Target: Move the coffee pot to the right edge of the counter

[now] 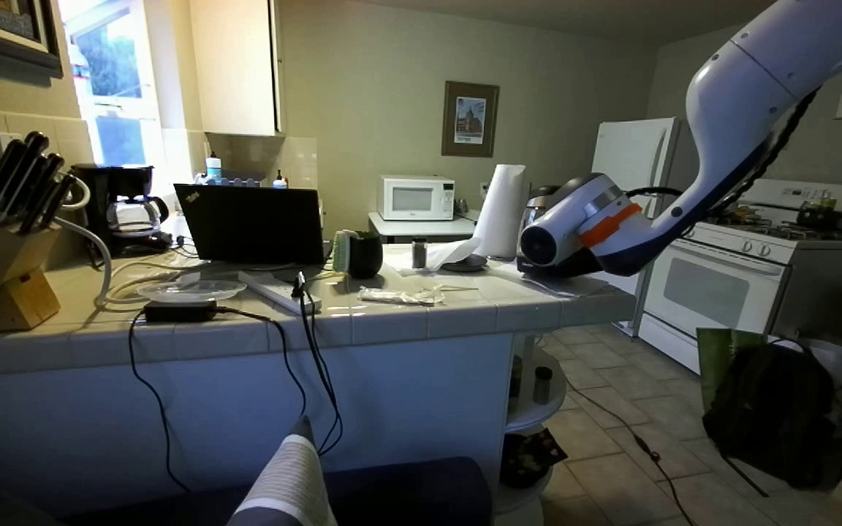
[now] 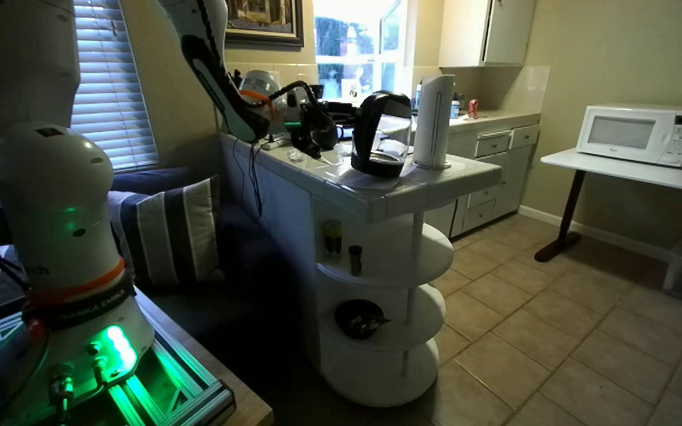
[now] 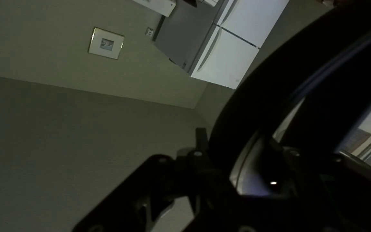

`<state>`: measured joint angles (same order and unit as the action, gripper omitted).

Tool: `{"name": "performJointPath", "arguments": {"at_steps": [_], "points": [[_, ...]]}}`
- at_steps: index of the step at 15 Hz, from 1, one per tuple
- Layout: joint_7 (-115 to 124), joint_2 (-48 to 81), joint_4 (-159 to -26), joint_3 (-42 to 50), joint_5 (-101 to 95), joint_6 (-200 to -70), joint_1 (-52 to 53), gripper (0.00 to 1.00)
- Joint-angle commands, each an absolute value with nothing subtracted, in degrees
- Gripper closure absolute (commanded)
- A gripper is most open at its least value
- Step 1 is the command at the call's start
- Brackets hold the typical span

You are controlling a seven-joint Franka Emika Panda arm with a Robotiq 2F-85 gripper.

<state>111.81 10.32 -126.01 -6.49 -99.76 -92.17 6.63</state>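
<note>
The coffee pot (image 2: 401,133), glass with a black handle and lid, is upright at the near end corner of the tiled counter (image 2: 465,182). Its base is over a white paper; whether it touches is unclear. In an exterior view the coffee pot (image 1: 534,208) is mostly hidden behind the arm, on the pale counter (image 1: 457,318). My gripper (image 2: 350,113) reaches the black handle from the side. In the wrist view my gripper (image 3: 243,141) has a finger on each side of the dark handle (image 3: 262,93) and looks partly closed on it, though that area is very dark.
A tall white paper roll (image 1: 503,208) stands close beside the pot. A dark cup (image 1: 364,256), a small jar (image 1: 419,253), a laptop (image 1: 253,223) and a black coffee machine (image 1: 125,208) are farther along the counter. Round white shelves (image 2: 388,272) lie below the counter's end.
</note>
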Motion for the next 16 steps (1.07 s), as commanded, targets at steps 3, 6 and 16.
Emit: {"name": "performJointPath", "arguments": {"at_steps": [3,6,16], "points": [[113.8,12.4,-123.6,-6.5,-103.8,-89.6,6.8,0.85],[112.6,13.1,-123.2,-6.7,-103.0,-90.1,6.7,0.85],[104.6,14.4,-121.4,-6.7,-97.5,-91.4,5.9,0.85]]}}
